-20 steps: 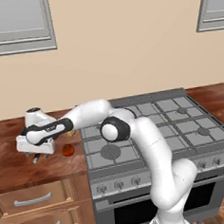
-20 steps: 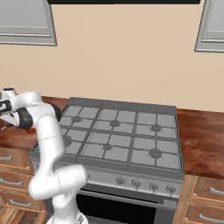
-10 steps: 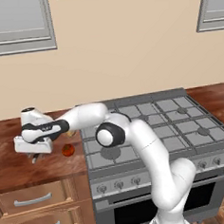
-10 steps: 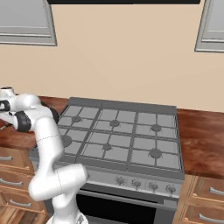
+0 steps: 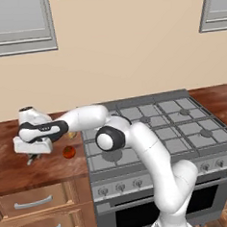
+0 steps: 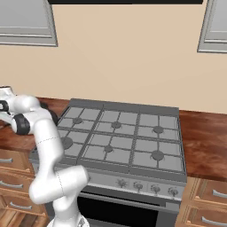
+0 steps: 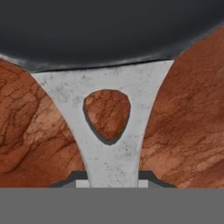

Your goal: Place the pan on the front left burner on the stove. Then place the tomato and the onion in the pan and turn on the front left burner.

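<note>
Silvery pan handle (image 7: 111,131) clamped, gripper (image 7: 111,181) shut

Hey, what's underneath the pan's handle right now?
Reddish-brown wooden countertop lies under the pan handle, showing on both sides and through the handle's hole. The strip directly beneath the metal is covered. The pincer is shut on the handle.

This is a kitchen in a home. A big grey stove (image 5: 155,131) with six burners and a row of knobs on its front stands in the middle. Under the knobs is a dark oven door (image 5: 142,214). On both sides of the stove runs a red-brown wooden surface (image 5: 23,166), and wooden drawers (image 5: 35,201) with metal handles sit below it. Behind the stove is a tan wall (image 5: 130,51) with windows (image 5: 16,24) up high.
</note>
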### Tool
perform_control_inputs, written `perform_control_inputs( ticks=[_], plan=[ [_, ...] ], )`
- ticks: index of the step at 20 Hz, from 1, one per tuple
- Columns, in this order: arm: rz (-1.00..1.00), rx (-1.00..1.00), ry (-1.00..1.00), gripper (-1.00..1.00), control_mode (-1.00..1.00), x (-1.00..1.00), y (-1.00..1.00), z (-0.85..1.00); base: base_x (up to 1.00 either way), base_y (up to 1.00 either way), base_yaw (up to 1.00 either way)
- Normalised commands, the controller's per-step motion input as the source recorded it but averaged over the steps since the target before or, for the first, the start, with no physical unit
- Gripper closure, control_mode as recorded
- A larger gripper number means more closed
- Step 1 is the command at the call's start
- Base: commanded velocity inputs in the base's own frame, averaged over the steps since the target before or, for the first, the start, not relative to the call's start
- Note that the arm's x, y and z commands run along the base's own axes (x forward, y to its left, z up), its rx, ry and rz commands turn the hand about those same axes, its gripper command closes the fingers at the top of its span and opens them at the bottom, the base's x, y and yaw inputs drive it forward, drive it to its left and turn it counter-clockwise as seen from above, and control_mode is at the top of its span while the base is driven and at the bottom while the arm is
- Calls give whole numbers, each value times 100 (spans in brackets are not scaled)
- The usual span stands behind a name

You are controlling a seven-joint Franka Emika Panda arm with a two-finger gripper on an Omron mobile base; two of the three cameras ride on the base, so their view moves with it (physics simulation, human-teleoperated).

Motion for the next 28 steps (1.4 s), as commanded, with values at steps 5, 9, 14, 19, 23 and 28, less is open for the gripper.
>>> perform_control_inputs(
  ticks=[5, 9, 14, 19, 23, 28],
  plan=[
    [-6, 0, -8, 100, -100, -22, 0, 41, 0, 0, 0],
    [-6, 0, -11, 100, -100, -15, 0, 51, 0, 0, 0],
    [-6, 0, -6, 100, -100, -15, -1, 39, 0, 0, 0],
    [-7, 0, -2, 100, -100, -24, -14, 24, 0, 0, 0],
    [-7, 0, 0, 100, -100, -28, -27, 17, 0, 0, 0],
    [-7, 0, 0, 100, -100, -20, -33, 18, 0, 0, 0]
  ],
)
